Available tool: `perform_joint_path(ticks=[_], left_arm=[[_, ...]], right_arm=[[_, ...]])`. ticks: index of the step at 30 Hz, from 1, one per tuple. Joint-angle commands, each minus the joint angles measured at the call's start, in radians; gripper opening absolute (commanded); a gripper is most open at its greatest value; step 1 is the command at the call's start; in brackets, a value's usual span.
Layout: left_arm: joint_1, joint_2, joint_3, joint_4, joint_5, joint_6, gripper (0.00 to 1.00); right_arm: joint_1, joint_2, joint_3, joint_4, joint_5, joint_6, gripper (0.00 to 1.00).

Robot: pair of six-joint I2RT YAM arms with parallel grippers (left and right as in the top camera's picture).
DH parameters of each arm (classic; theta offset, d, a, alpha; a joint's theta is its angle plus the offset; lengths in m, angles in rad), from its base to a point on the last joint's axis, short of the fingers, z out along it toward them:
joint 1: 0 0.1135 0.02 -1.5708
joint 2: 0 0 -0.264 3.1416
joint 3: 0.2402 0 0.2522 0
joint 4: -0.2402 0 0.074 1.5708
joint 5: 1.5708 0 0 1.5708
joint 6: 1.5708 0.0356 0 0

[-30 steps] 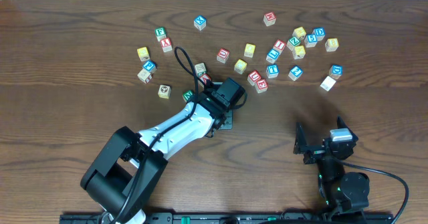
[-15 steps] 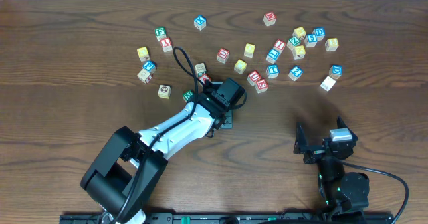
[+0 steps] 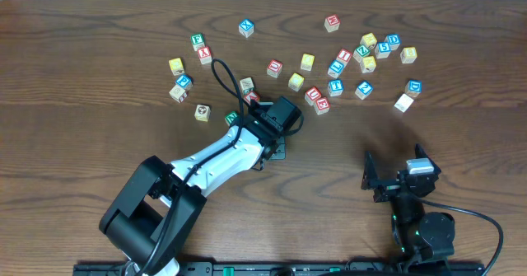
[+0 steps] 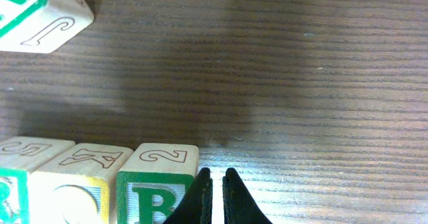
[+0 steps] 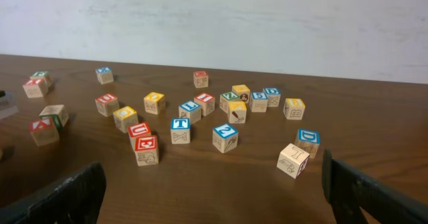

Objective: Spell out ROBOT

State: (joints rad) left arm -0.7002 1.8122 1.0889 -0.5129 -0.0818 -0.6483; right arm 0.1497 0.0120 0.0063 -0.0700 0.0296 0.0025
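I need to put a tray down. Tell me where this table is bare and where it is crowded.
Bare: the dark wooden table between the white left arm and the open right gripper, and the near left corner. Crowded: the far right, where small wooden letter cubes cluster, and around the shut left gripper.

Left end effector (image 4: pixel 217 181) closed; right end effector (image 5: pixel 214 192) wide open.

Left wrist view:
- green-bordered cube (image 4: pixel 155 202): front face B, top face engraved 2.
- yellow-bordered cube (image 4: pixel 73 194) beside it: K on top.
- corner cube (image 4: pixel 41 15), upper left: engraved J on its side.

Right wrist view:
- blue-bordered cube (image 5: pixel 180 131): T.
- red U cube (image 5: pixel 139 132).
- red E cube (image 5: pixel 146 150).
- blue D cube (image 5: pixel 307 141).

Other cube letters are too small to read.
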Motion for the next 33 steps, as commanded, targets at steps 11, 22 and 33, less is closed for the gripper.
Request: perform_joint_path(ticks=[11, 22, 33], left_arm=[[0.007, 0.005, 0.02, -0.018, -0.02, -0.046, 0.07], [0.007, 0.005, 0.02, -0.03, -0.02, -0.045, 0.08], [0.007, 0.005, 0.02, -0.054, -0.02, -0.039, 0.07]], right_arm=[[-0.006, -0.005, -0.001, -0.004, -0.003, -0.011, 0.99], [-0.006, -0.005, -0.001, -0.004, -0.003, -0.011, 0.99], [-0.006, -0.005, -0.001, -0.004, -0.003, -0.011, 0.99]])
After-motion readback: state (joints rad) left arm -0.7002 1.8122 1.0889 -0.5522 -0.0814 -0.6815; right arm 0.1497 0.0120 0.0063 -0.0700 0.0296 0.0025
